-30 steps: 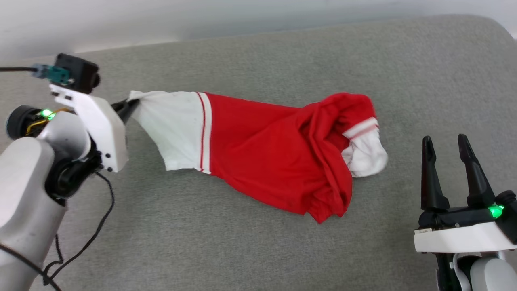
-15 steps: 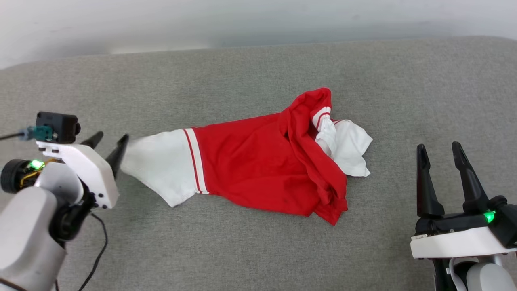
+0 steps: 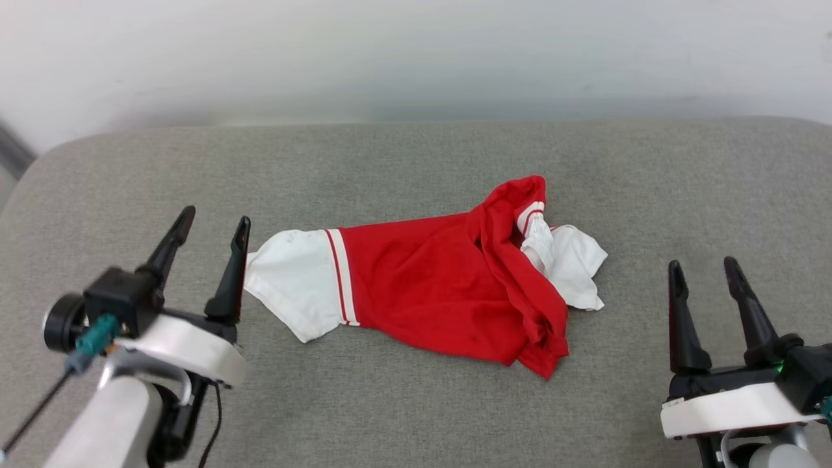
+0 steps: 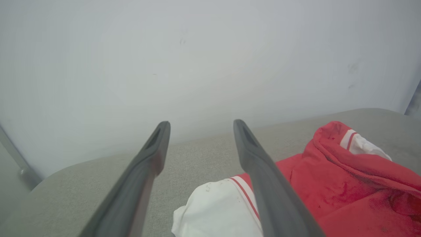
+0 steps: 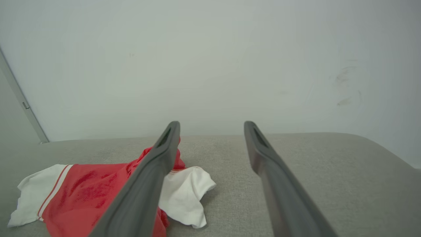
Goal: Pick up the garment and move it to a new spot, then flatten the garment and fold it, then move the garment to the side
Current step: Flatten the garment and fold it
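Looking from the near edge, you have both grippers low in the head view, fingers pointing away from you. Your left gripper (image 3: 216, 216) stands wide open with nothing between its fingers, the inner one just beside a white sleeve (image 3: 296, 286) of the red jersey (image 3: 422, 286). Your right gripper (image 3: 702, 262) is spread just as wide and empty, well apart from the cloth. Between them the jersey lies crumpled on the grey fabric surface (image 3: 416, 403), its right end bunched over the other white sleeve (image 3: 578, 263). Beyond rises a pale wall (image 3: 416, 58).
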Motion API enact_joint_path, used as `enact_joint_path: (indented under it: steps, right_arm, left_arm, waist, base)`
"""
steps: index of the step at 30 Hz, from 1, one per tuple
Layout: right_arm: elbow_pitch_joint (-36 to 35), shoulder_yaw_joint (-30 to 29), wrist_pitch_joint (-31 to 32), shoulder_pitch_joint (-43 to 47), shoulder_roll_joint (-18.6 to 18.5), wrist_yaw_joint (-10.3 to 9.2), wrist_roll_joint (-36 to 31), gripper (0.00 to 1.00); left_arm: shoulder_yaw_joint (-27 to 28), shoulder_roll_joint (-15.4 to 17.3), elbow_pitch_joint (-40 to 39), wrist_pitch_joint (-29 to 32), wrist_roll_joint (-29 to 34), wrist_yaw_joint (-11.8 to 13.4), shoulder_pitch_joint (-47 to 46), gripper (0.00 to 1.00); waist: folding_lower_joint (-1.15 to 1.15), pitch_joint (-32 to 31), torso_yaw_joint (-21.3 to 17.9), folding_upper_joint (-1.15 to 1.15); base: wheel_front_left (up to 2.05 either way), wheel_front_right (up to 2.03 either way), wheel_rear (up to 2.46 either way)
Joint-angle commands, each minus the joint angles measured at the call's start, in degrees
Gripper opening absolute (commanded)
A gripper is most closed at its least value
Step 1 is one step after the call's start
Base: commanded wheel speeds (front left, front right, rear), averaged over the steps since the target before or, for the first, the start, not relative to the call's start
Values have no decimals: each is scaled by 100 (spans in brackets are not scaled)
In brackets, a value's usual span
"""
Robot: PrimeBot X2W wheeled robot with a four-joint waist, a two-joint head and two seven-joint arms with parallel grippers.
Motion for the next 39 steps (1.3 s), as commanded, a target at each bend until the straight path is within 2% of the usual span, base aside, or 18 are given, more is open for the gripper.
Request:
enact_joint_path:
  steps: [1, 6, 10, 13, 16, 20, 21, 22, 25, 27, 33, 39]
  right_arm:
    - [3, 34, 61, 97, 10, -2, -85, 100]
    - [-31, -40, 228, 163, 7, -2, -159, 100]
    - [-130, -119, 525, 114, 6, -2, -317, 100]
    - [-229, -131, 1067, -32, -79, -2, -321, 100]
    - [-211, -61, 2016, -265, -378, -3, -186, 100]
    - [-93, 155, 3698, -782, -819, -2, 321, 100]
    - [-62, 182, 4119, -921, -902, -2, 467, 100]
    - [-62, 182, 4119, -921, -902, -2, 467, 100]
    - [55, 274, 5300, -1297, -1089, -2, 784, 100]
    - [211, 425, 6071, -1582, -1322, -2, 759, 100]
    - [566, 544, 6584, -1864, -1478, -2, 762, 100]
    - [1052, 526, 6514, -1938, -1467, -2, 658, 100]
  left_arm:
    - [214, -180, -445, -40, 198, 161, 373, 100]
    - [768, -652, -1358, -34, 817, 428, 1393, 100]
    - [1044, -948, -1690, -37, 1167, 452, 1954, 100]
    - [1161, -1126, -1816, -37, 1323, 378, 2139, 100]
    - [1251, -1277, -1814, -37, 1423, 242, 2168, 100]
    - [1338, -1429, -1754, -37, 1538, 47, 1998, 100]
    - [1353, -1479, -1739, -38, 1567, -3, 1950, 100]
    - [1353, -1479, -1739, -38, 1567, -3, 1950, 100]
    - [1407, -1614, -1674, -38, 1598, -145, 1855, 100]
    - [1483, -1753, -1610, -38, 1626, -287, 1731, 100]
    - [1526, -1970, -1513, -38, 1777, -496, 1595, 100]
    - [1640, -2203, -1424, -38, 1920, -669, 1490, 100]
  waist:
    - [0, -117, 77, 0]
    - [0, -213, 130, 0]
    - [0, -197, 176, 0]
    - [0, -84, 259, 0]
    - [0, 51, 352, 0]
    - [0, 298, 469, 0]
    - [0, 357, 503, 0]
    - [0, 357, 503, 0]
    - [0, 515, 615, 0]
    - [0, 681, 754, 0]
    - [0, 939, 1030, 0]
    - [0, 1156, 1316, 0]
  base:
    - [0, 0, 0]
    - [0, 0, 0]
    - [0, 0, 0]
    - [0, 0, 0]
    - [0, 0, 0]
    - [0, 0, 0]
    - [0, 0, 0]
    - [0, 0, 0]
    - [0, 0, 0]
    - [0, 0, 0]
    - [0, 0, 0]
    - [0, 0, 0]
